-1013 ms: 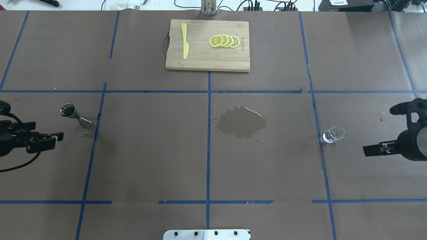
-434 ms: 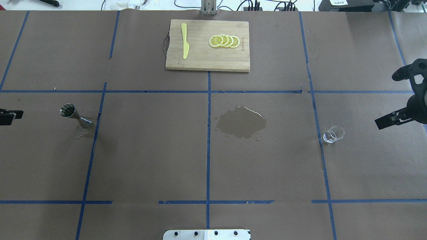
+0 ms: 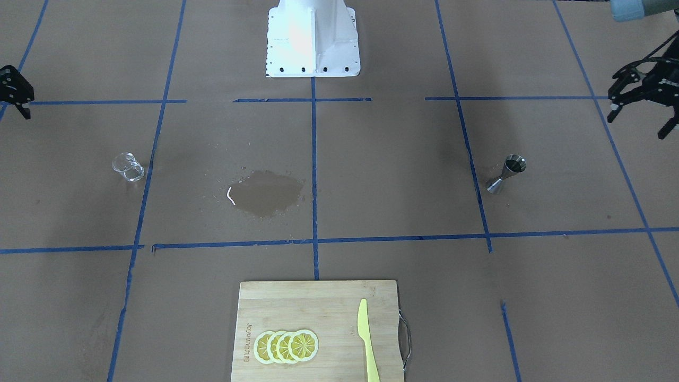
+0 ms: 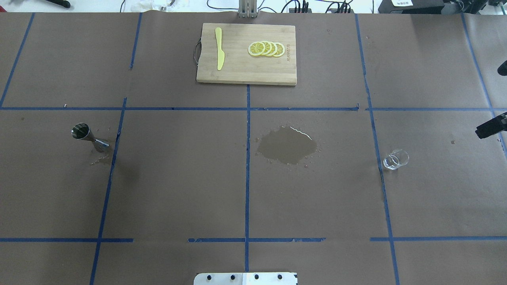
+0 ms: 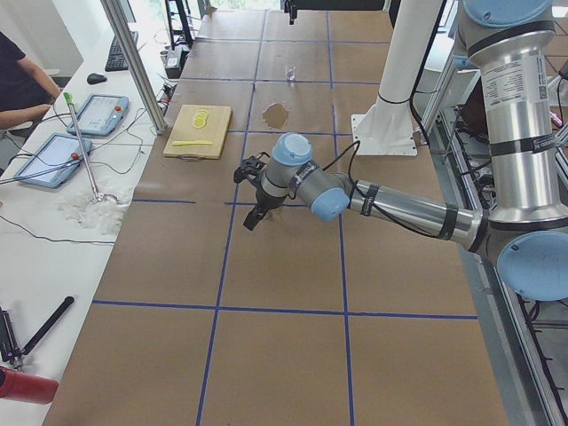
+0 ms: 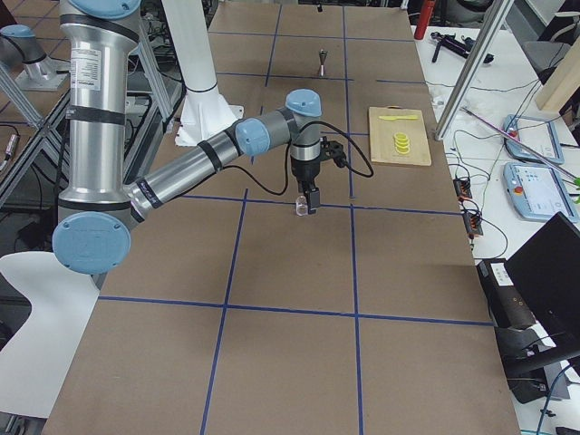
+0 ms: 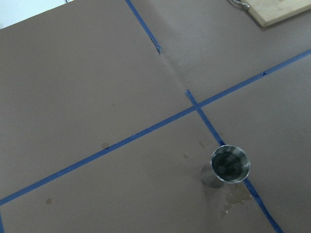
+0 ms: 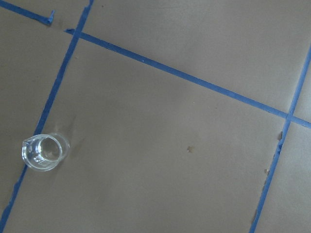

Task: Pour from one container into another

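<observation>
A steel jigger (image 4: 85, 136) (image 3: 508, 172) (image 7: 230, 164) stands upright on the brown paper at the robot's left, with small wet marks beside it. A small clear glass beaker (image 4: 395, 159) (image 3: 128, 166) (image 8: 44, 152) stands upright at the robot's right, on a blue tape line. My left gripper (image 3: 636, 126) hangs well outside the jigger with its fingers spread open and empty; the overhead view does not show it. My right gripper (image 3: 16, 98) is cut by the frame edges, far outside the beaker. Only one finger (image 4: 491, 128) shows, but the gripper is open.
A dark wet puddle (image 4: 287, 145) (image 3: 263, 192) lies mid-table between the two containers. A wooden cutting board (image 4: 245, 73) at the far side carries lemon slices (image 4: 266, 48) and a yellow knife (image 4: 219, 48). Blue tape lines grid the paper.
Both arms have drawn back outward from the containers. The left gripper has left the overhead view; the right one slid toward the right edge. Jigger and beaker have not moved.
</observation>
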